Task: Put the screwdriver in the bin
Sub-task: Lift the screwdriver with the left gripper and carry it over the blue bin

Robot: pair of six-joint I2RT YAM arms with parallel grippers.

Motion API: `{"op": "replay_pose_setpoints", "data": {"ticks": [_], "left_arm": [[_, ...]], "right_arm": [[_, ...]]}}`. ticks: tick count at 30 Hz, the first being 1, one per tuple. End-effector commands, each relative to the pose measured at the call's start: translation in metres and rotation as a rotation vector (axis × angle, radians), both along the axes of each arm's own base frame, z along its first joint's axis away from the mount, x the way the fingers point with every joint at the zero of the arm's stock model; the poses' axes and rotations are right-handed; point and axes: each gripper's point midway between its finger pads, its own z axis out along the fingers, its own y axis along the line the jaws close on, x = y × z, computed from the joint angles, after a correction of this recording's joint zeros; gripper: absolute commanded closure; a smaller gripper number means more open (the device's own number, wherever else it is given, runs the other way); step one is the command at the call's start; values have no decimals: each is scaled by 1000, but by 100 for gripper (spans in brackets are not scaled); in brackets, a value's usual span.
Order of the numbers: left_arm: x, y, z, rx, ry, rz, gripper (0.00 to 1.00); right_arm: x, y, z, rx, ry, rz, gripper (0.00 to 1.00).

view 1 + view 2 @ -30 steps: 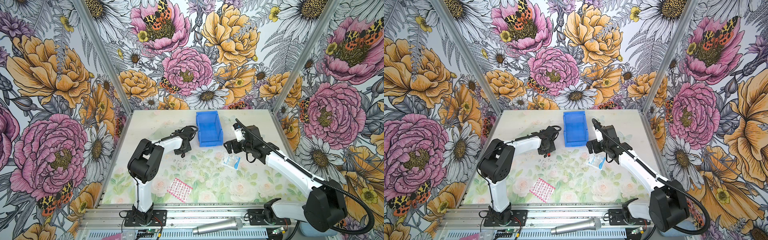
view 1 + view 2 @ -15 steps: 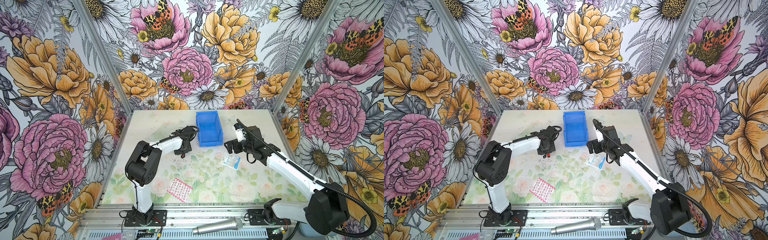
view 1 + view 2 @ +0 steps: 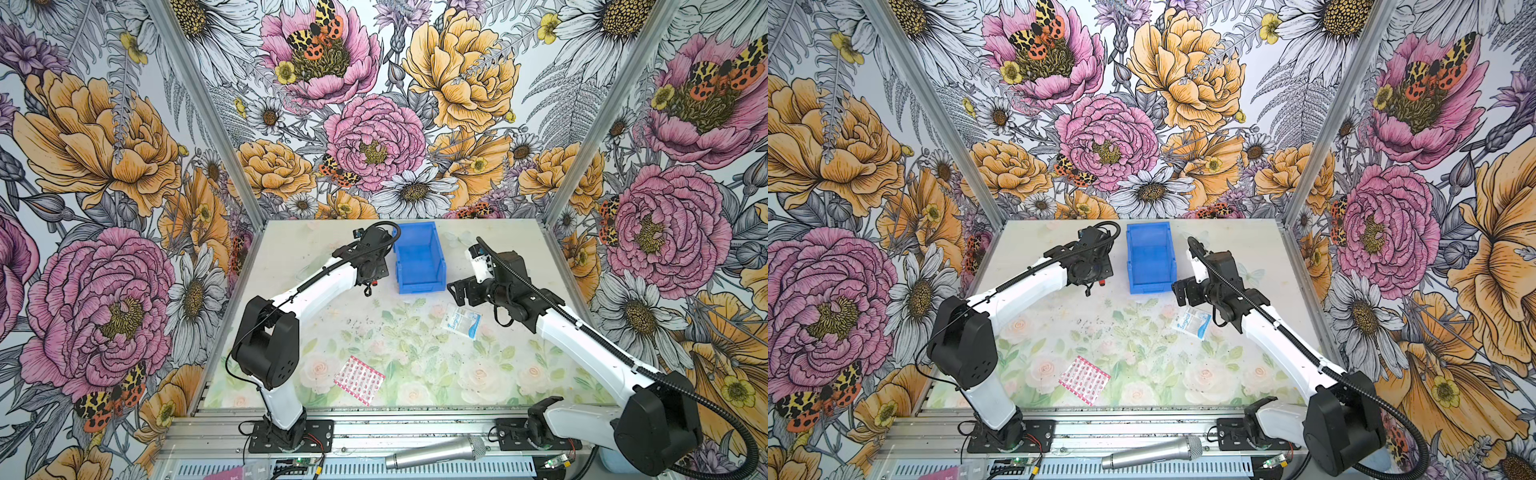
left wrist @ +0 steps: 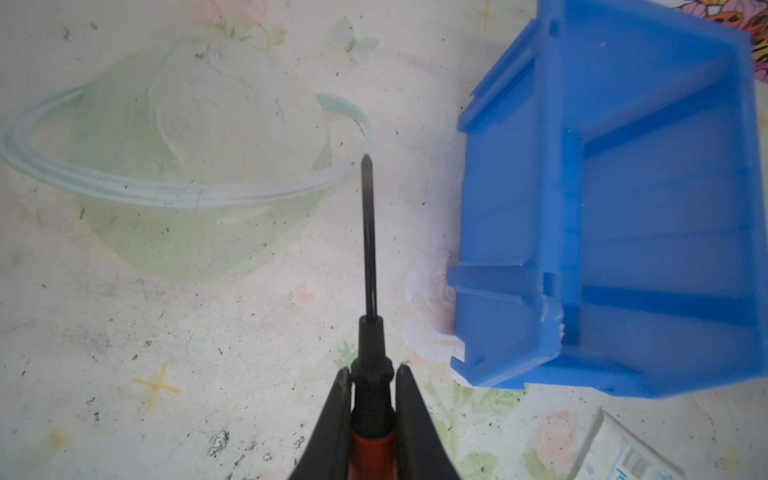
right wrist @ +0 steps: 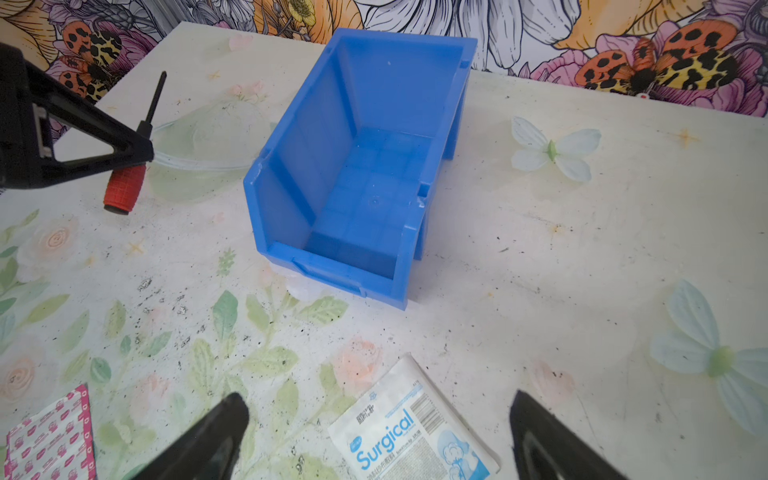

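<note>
Both top views: the bin (image 3: 419, 286) (image 3: 1149, 286) stands at the far end of the table (image 3: 415, 340), its floor bare; the left claw (image 3: 371, 283) is just beside its left wall, open table nearer us; left wrist: left claw (image 4: 371, 374) clamped on the screwdriver (image 4: 369, 249), shaft over the printed table top, bin alongside; right wrist: right claw (image 5: 380, 399) spread wide, gripping nothing, over a packet (image 5: 415, 444); the bin's low lip faces it.

A white Surgical packet (image 3: 461, 321) and a pink patterned sheet (image 3: 360, 380) lie well apart on the floral table (image 3: 415, 349); a silver microphone (image 3: 434, 454) rests on the front rail.
</note>
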Motion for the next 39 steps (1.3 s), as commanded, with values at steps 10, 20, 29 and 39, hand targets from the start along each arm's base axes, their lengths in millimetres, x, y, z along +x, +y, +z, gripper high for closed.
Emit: {"op": "replay_pose_setpoints", "data": {"ticks": [10, 20, 29, 39], "left_arm": [[41, -67, 44, -76, -107, -118, 100], [70, -112, 38, -152, -105, -176, 100], [94, -140, 4, -167, -77, -203, 100], [104, -155, -37, -119, -59, -232, 100]], "right_arm": [[-1, -6, 11, 17, -55, -48, 1], [1, -11, 11, 3, -63, -73, 0], [6, -19, 10, 3, -69, -135, 1], [8, -27, 13, -13, -93, -178, 1]]}}
